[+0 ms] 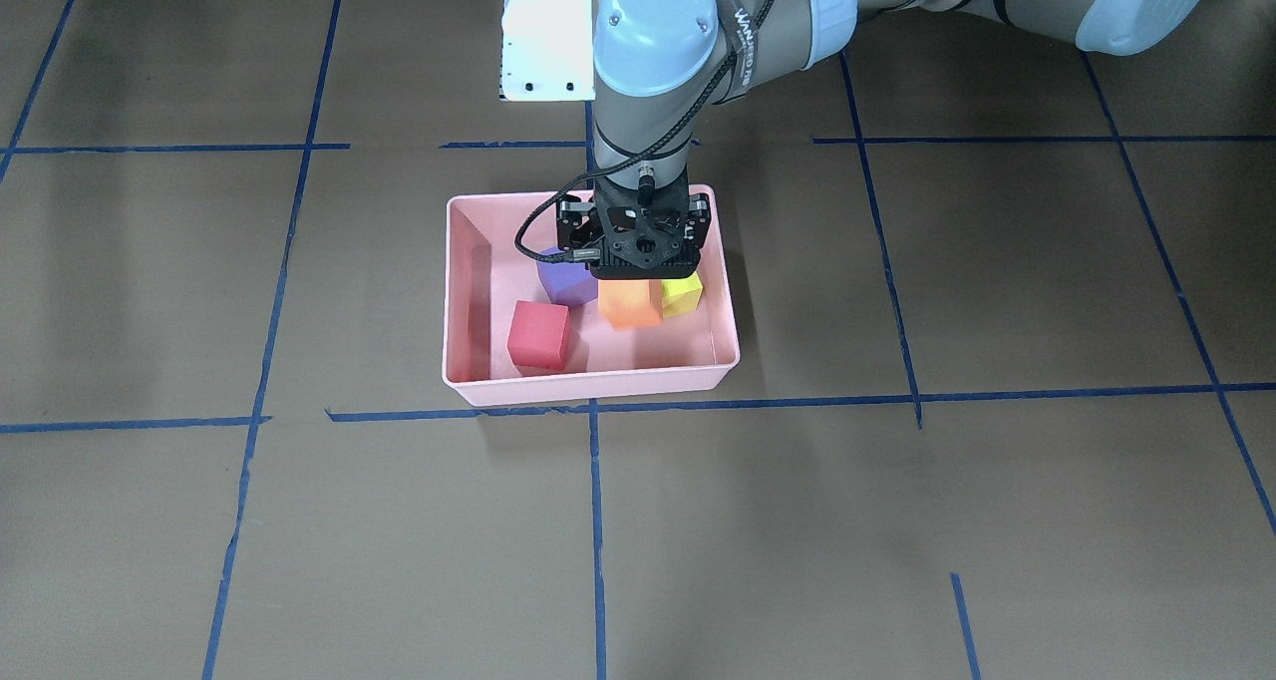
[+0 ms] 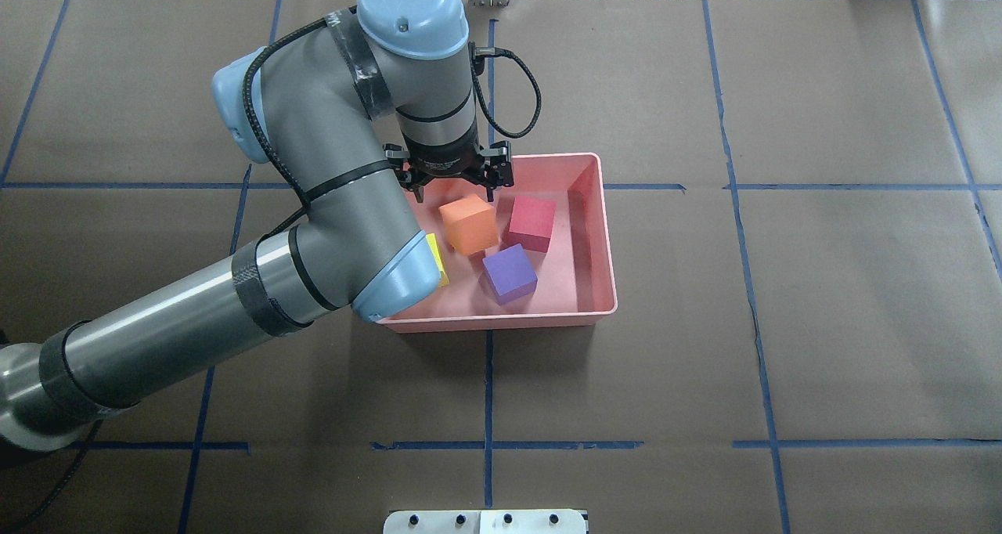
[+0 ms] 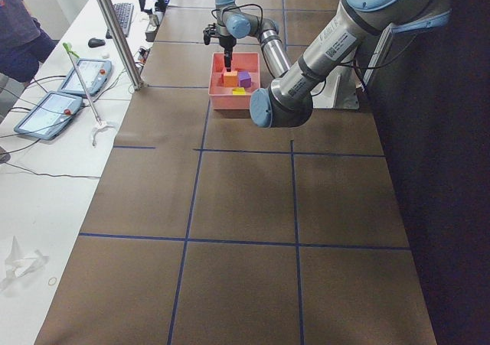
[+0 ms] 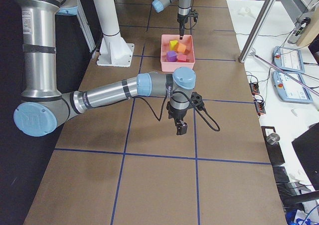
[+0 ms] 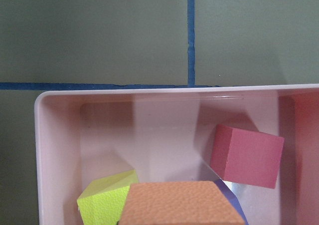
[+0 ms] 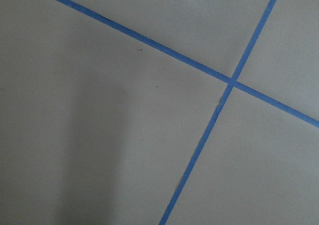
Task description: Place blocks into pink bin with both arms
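- Shallow light-pink plastic bin (image 2: 604, 236) on the counter (image 2: 783, 322) holds all four small foam cubes (image 2: 532, 222).
- Left tool (image 2: 456, 189) hovers over the orange foam cube (image 2: 468, 225) at the bin's 10 o'clock.
- I cannot tell either grip, left tool or right tool (image 4: 180, 127).
- Last step, I judge: confirm release, lift clear.

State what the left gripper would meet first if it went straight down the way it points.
Probably the orange block, which lies right under the left gripper inside the pink bin; the gap between them is hard to judge.
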Controlling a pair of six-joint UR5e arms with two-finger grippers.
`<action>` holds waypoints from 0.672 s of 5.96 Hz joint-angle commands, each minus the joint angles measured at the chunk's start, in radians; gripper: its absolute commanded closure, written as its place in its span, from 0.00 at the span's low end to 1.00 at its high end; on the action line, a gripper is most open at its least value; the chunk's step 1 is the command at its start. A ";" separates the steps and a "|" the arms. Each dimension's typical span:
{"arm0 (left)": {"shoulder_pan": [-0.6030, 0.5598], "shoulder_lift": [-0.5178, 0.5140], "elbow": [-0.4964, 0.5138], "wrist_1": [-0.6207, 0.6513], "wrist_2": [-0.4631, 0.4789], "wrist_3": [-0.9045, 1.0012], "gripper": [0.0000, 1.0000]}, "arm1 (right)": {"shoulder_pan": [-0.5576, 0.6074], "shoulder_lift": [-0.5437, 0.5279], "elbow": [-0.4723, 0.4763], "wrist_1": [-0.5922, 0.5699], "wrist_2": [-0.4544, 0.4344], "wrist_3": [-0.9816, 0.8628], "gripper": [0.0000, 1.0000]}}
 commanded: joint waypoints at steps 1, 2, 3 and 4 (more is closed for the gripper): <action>-0.012 0.100 -0.100 0.002 -0.003 0.084 0.00 | 0.005 -0.024 0.001 0.000 0.000 0.000 0.00; -0.064 0.202 -0.166 0.000 -0.021 0.209 0.00 | 0.036 -0.046 0.000 -0.002 0.000 0.009 0.01; -0.146 0.300 -0.203 -0.001 -0.071 0.366 0.00 | 0.077 -0.081 -0.012 -0.002 0.001 0.027 0.01; -0.232 0.402 -0.227 -0.012 -0.102 0.548 0.00 | 0.096 -0.104 -0.019 -0.002 0.027 0.032 0.01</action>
